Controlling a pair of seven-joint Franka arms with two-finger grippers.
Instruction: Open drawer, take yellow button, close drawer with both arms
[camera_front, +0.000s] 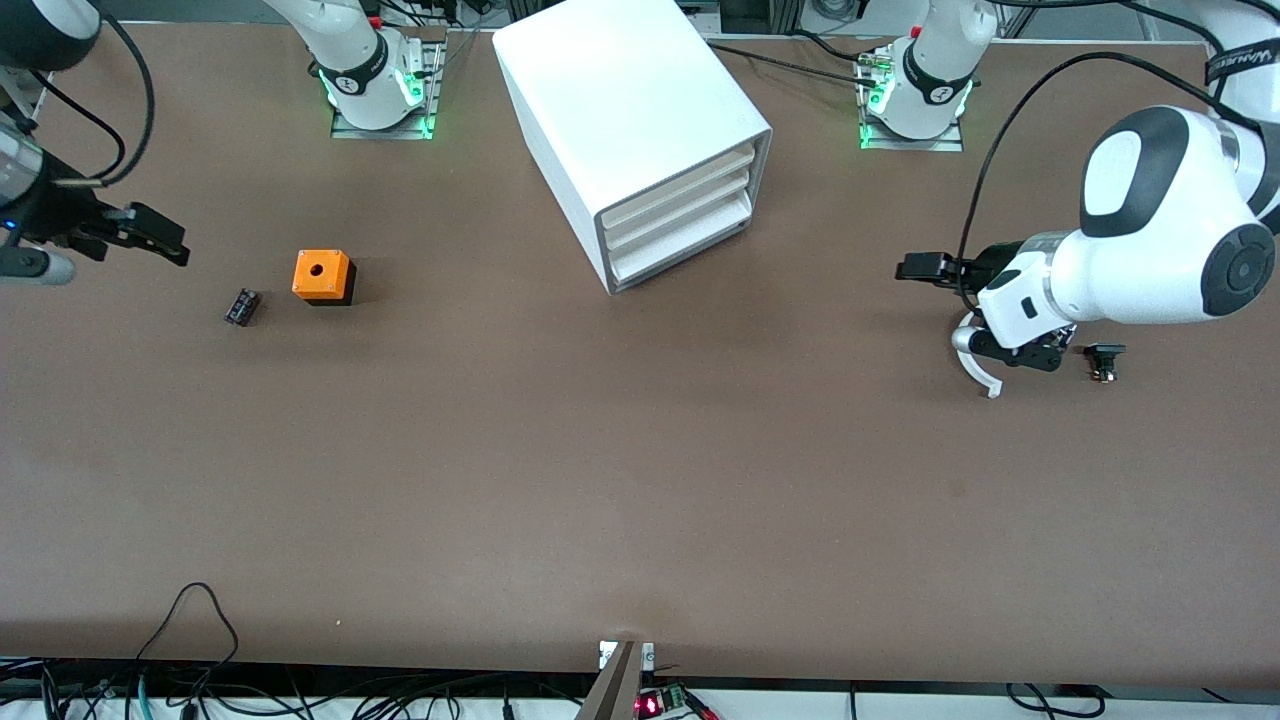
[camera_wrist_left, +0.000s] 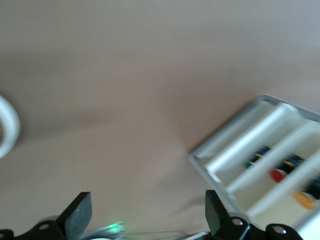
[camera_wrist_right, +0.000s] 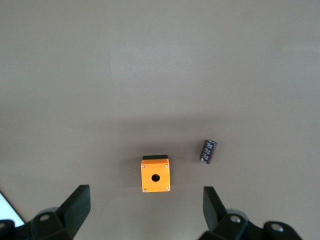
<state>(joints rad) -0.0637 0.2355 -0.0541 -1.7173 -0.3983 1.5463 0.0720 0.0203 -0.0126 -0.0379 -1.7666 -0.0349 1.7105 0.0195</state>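
The left gripper, its two black fingers spread wide and holding nothing, is hovering over bare table at mid-height well in from the frame's right edge, pointing toward the front of the white cabinet, which is standing at the top centre of the front view. That heading suggests it is lining up for a pull on the drawer, the uppermost of three alike, which is sitting flush and shut. The right gripper, likewise wide open and empty, is waiting in the air at mid-height against the frame's edge at the right arm's end, well apart from the cabinet, probably parked there to leave the approach free until a second hand is wanted. To the right of it and slightly lower in the frame, an orange cube with a hole and a small black ribbed block are lying side by side on the table, untouched, the block nearer to the front camera. The button is not showing anywhere on the table and is presumably lying inside the shut drawer; the left wrist view is catching blurred coloured shapes in the cabinet's trays, an orange one among them, but which tray is holding it cannot be told. A small black part is resting on the table just beside the left arm's wrist.
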